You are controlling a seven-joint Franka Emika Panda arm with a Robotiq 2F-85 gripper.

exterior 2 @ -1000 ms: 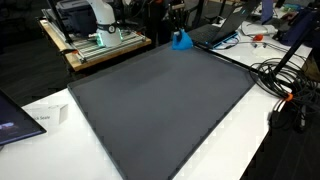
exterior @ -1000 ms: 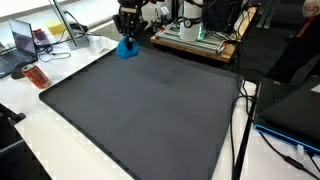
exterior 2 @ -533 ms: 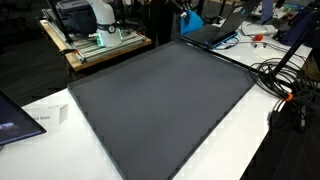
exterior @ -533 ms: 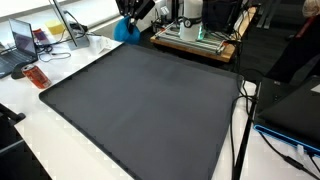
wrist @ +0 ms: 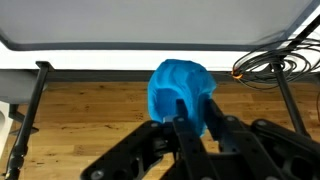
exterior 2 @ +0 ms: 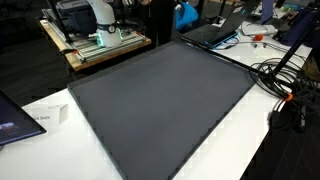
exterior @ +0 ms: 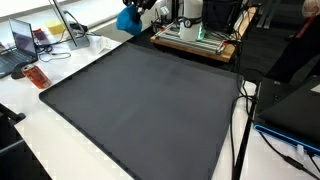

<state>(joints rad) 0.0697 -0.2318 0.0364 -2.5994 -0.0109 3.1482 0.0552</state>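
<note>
While the blue crumpled lump point(wrist: 180, 82) hangs at the tip of the gripper point(wrist: 195, 108), the claw's two fingers sit against its sides, pinching it. How firm that pinch is, the wrist view does not tell. The lump looks soft and bunched, cloth or thin plastic; cannot say which.

Position: lifted high, at or past the far edge of the dark mat point(exterior: 140, 100) in both exterior views, touching nothing but the fingers. Behind it the wrist view shows wooden floor point(wrist: 90, 115) and the pale table edge point(wrist: 120, 58), not the mat.

Risks, as judged from here:
- Slip. Likely only a fold is caught. If the fingers slacken, or the arm jerks, the lump probably drops. With tabletop rather than floor under it, it may land on the table, where the arm could still reach it.
- Cables point(wrist: 270, 62). A loop lies near the lump's right side in the wrist view. A falling lump could lodge among them, and a low sweep of the wrist could hook one.
- The arm's own white base with green lights point(exterior: 195, 35). It stands near the gripper, so a careless swing could strike it.
- Laptop point(exterior: 22, 40). It sits well apart on the white table, so little danger there.
- Loose material could drape over a finger and mask the grip from the wrist camera.
</note>
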